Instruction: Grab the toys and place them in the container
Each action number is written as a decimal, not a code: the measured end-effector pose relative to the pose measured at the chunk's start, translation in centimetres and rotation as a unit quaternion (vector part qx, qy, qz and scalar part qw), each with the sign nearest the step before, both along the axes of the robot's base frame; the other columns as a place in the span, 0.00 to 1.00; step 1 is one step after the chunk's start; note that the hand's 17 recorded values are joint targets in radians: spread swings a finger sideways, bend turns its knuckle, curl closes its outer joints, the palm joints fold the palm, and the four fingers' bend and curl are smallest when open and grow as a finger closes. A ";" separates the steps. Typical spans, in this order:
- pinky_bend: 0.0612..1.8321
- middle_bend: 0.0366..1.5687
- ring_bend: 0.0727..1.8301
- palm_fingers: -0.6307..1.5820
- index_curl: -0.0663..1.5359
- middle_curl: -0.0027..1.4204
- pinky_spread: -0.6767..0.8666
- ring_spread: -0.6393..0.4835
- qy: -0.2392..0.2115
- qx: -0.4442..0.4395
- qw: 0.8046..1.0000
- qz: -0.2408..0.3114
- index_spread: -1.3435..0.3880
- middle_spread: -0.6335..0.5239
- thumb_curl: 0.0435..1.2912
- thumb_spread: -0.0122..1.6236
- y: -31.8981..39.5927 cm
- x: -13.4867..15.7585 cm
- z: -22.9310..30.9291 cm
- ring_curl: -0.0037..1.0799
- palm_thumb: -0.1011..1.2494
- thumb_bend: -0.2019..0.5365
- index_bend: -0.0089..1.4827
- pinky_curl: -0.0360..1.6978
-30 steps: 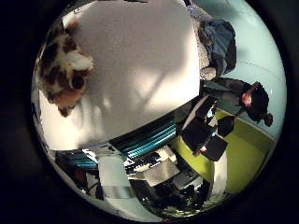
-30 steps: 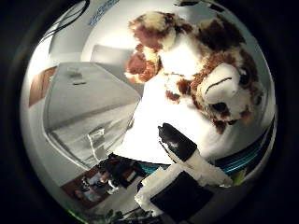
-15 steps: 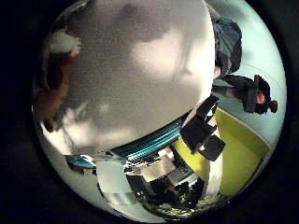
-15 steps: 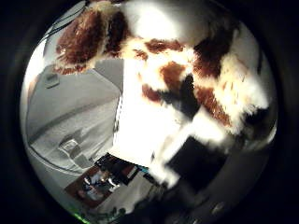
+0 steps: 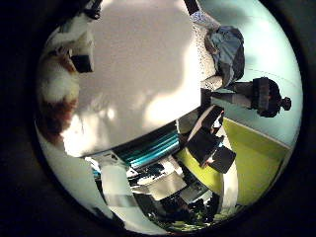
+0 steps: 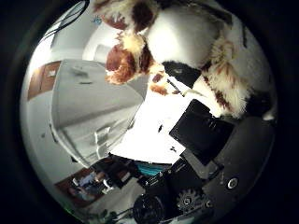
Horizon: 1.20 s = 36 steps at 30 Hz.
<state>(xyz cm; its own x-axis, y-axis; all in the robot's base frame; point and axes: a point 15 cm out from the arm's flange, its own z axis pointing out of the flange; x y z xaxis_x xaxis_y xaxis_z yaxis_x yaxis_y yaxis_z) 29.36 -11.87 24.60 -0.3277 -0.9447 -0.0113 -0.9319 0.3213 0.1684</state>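
A furry white, brown and black plush toy (image 6: 187, 42) fills much of the thumb side palm view, very close to the palm. My right hand (image 6: 210, 140) has its black and white fingers curled against the toy's body. In the little finger side view the toy's white and rust fur (image 5: 57, 94) shows beside a black fingertip (image 5: 81, 61) at the edge of the white table (image 5: 143, 74). No container can be made out in either view.
A grey cabinet or box-like surface (image 6: 88, 112) stands off the table's side. Teal-striped edging (image 5: 153, 148) runs along the table's edge. Beyond it lie a yellow-green floor area (image 5: 252, 168) and dark equipment (image 5: 210, 143).
The toy has come much closer to the palm and now fills the thumb side view. Fingers have curled in against it. Both views have shifted with the hand's motion.
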 end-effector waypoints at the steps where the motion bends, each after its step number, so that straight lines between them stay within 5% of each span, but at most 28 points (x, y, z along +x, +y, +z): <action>1: 0.77 0.78 0.78 0.72 0.64 0.72 0.33 0.35 0.001 0.000 1.000 0.002 0.59 0.32 0.45 0.61 0.0 -0.1 1.8 0.71 0.86 0.26 0.73 0.51; 17: 0.72 0.80 0.79 0.70 0.68 0.75 0.33 0.35 -0.029 -0.012 0.998 0.057 0.60 0.34 0.53 0.59 3.3 -0.2 21.1 0.76 0.84 0.25 0.74 0.66; 36: 0.67 0.77 0.77 0.71 0.69 0.77 0.32 0.35 -0.043 -0.011 0.991 0.128 0.60 0.33 0.55 0.60 11.0 0.3 24.1 0.78 0.83 0.25 0.71 0.72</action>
